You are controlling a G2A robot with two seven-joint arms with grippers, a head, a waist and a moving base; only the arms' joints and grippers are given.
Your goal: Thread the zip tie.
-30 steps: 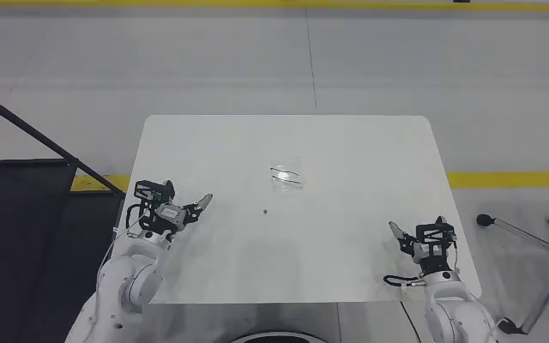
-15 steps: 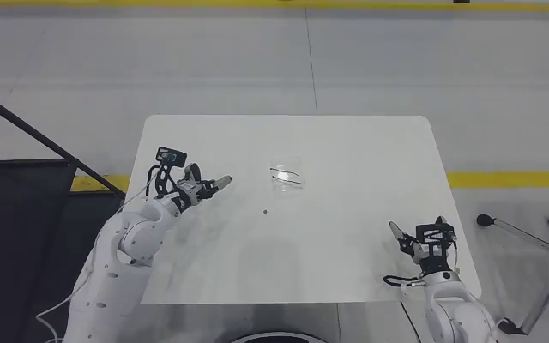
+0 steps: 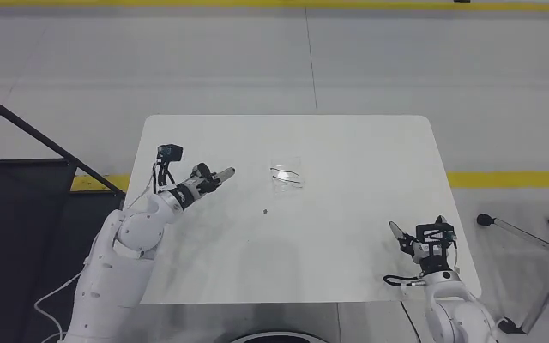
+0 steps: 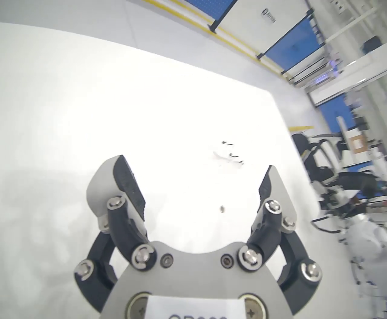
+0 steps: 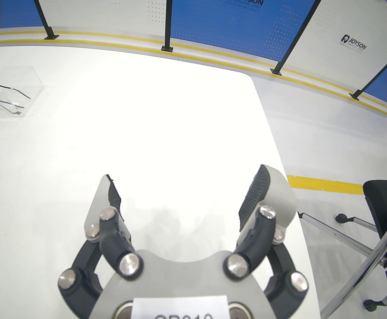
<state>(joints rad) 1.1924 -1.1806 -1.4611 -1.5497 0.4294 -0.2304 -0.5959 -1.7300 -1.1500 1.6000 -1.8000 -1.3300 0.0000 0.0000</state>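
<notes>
**Zip tie**: thin dark strips in a clear tray, just above centre of the top view, on a white worktop. A dark speck lies below and left of the tray.

**Left gripper**: fingers spread and holding nothing, left of the tray and apart from it.

**Right gripper**: fingers spread and holding nothing, lower right of the top view.

**Markings:** a white sticker on the gripper base, its print cut off.

**Room:** grey floor with a yellow line, and blue-and-white panels.

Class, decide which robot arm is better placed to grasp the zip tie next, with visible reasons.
Probably the left: the left gripper is open, nearer the zip tie and facing it; the right gripper, also open, sits farther off by the table corner.
</notes>
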